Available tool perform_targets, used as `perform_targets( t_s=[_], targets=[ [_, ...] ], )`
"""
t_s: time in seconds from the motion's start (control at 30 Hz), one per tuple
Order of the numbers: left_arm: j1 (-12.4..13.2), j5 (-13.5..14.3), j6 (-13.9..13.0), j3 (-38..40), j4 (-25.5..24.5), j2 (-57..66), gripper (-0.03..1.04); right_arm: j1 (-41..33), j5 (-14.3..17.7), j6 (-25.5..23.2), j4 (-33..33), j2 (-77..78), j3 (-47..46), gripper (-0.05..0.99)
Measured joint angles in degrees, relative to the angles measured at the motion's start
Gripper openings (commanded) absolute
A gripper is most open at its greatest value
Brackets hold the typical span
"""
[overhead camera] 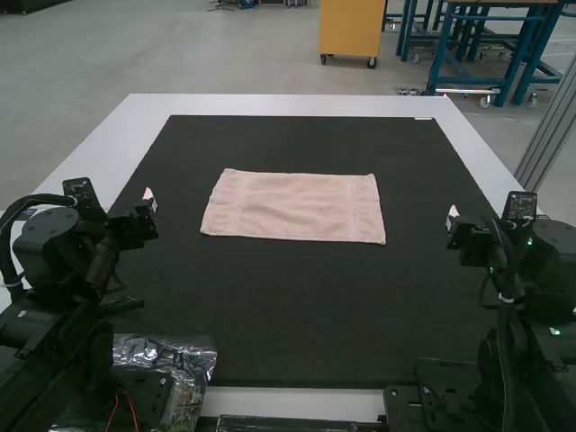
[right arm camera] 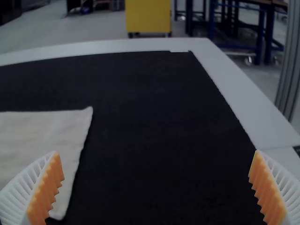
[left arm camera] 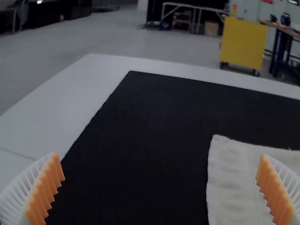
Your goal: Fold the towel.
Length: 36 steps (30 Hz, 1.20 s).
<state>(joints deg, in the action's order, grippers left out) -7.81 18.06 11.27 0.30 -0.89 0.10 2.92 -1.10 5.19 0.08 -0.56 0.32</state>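
My left gripper [overhead camera: 149, 200] and right gripper [overhead camera: 452, 214] sit at the mat's left and right sides, pointing far — fingers spread wide, both released. Towel [overhead camera: 292, 207] lies flat mid-mat between them, long side left to right, apart from both. Black mat [overhead camera: 270, 306] on white table [overhead camera: 288, 105] — crinkled plastic [overhead camera: 196, 360] near left. Yellow cart [right arm camera: 148, 16] past the far edge, on grey floor [right arm camera: 93, 40].

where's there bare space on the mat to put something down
The black mat has its widest bare patch between the towel and its near edge. More lies beyond the towel and on either side of it. Crowded: the near left corner, with the left arm and crinkled plastic, and the near right, with the right arm.
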Motion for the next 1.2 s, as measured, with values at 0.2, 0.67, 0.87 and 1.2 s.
perform_targets(
  t_s=[0.2,0.67,0.87,1.2],
  targets=[
    [0.0,0.0,0.0,0.0,0.0,0.0,0.97,0.0,0.0,0.0,0.0,0.0,0.0,0.91],
    [0.0,0.0,0.0,0.0,0.0,0.0,0.97,0.0,0.0,0.0,0.0,0.0,0.0,0.91],
    [0.0,0.0,0.0,0.0,0.0,0.0,0.97,0.0,0.0,0.0,0.0,0.0,0.0,0.91],
    [0.0,0.0,-0.3,0.0,0.7,0.0,0.97,0.0,0.0,0.0,0.1,0.0,0.0,0.91]
  ],
)
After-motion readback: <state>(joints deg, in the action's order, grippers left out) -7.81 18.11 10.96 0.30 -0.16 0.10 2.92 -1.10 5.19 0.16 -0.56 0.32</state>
